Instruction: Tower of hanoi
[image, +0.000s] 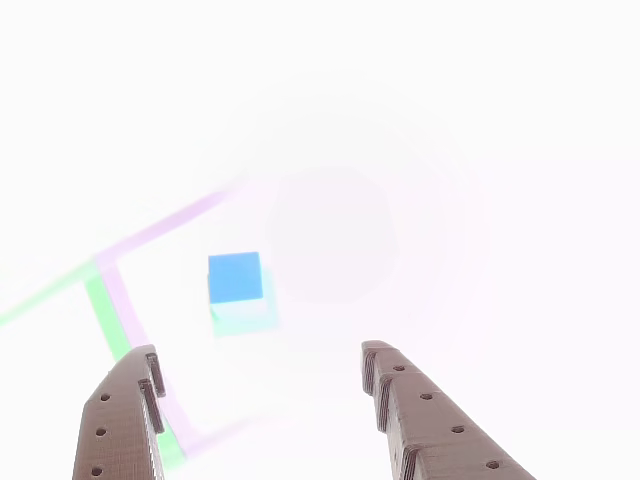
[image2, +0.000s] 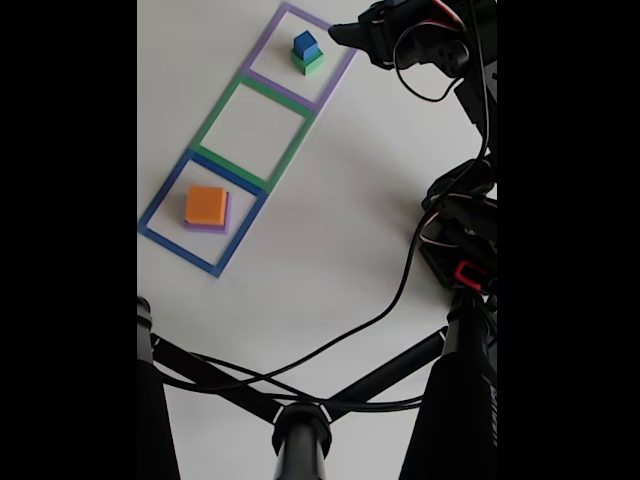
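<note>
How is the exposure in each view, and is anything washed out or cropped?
Other view: badly overexposed, the table bleached white, the outlines faint, the blue cube and open gripper still readable. Fixed view: evenly lit, colours clear on the orange block, with black bars down both sides.

Your gripper (image: 260, 375) is open: in the other view its two brown fingers (image: 125, 420) come up from the near edge with a wide gap between them, holding nothing. In the fixed view your arm (image2: 455, 120) reaches along the right side, gripper at the far end.
</note>
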